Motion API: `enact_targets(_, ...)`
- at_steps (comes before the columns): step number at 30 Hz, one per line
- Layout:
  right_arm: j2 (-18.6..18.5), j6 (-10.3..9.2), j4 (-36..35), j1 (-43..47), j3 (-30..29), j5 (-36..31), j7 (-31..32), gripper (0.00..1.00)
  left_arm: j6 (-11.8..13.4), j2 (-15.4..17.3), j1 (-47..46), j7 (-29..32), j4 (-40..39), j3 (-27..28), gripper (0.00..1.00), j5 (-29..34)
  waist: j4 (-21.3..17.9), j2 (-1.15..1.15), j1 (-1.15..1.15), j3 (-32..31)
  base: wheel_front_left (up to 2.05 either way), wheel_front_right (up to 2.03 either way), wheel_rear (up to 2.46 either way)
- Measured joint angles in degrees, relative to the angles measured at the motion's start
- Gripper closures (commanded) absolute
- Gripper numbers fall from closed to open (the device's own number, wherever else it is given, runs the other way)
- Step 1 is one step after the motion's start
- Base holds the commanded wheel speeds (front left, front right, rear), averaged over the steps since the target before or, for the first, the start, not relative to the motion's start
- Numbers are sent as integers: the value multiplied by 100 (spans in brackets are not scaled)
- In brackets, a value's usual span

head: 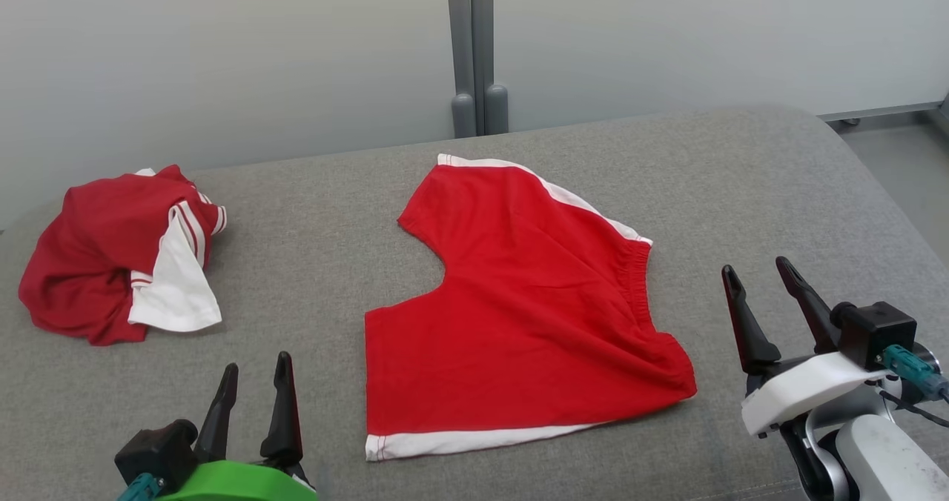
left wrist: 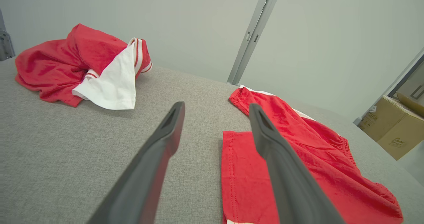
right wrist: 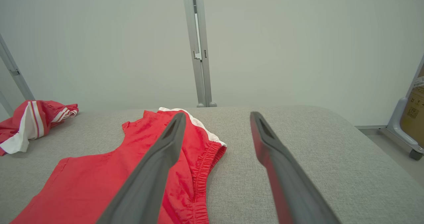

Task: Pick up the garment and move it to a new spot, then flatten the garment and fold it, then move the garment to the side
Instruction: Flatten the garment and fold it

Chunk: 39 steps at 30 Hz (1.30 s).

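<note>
Red shorts with white trim, the garment (head: 519, 301), lie spread flat in the middle of the grey padded surface (head: 311, 264), waistband toward the right. They also show in the left wrist view (left wrist: 298, 164) and the right wrist view (right wrist: 132, 171). My left gripper (head: 256, 371) hovers open at the lower left, just left of the shorts' near leg hem, holding nothing. At the lower right my right gripper (head: 760, 275) is open too, a little right of the waistband, with nothing between its fingers.
A crumpled red and white garment (head: 122, 256) lies heaped at the far left of the surface (left wrist: 82, 68). A grey post (head: 474, 49) stands behind the far edge against a pale wall. A cardboard box (left wrist: 394, 128) sits off to the right, beyond the surface's rounded right edge.
</note>
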Motion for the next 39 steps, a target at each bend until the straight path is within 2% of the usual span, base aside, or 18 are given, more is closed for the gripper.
enact_targets(6,16,-43,-58,4,-2,-49,0,0,1,1,74,0,-86,53,0,221,42,0,0,42,0,0,0)
enact_targets(22,51,-47,-98,47,-32,-94,0,0,10,-30,225,0,-230,85,0,259,71,0,0,148,0,0,0)
enact_targets(30,-8,-29,65,201,56,-94,2,0,5,-34,305,11,-96,-157,0,259,64,0,0,284,0,0,0)
enact_targets(34,-51,54,166,234,156,-113,44,0,-35,-31,305,149,46,-348,0,281,52,0,0,365,0,0,0)
enact_targets(35,-75,138,213,239,225,-178,57,0,-135,-29,305,294,176,-481,0,307,39,0,0,423,0,0,0)
enact_targets(39,-158,287,300,241,393,-243,140,0,-249,-18,304,494,365,-652,0,310,12,0,0,524,0,0,0)
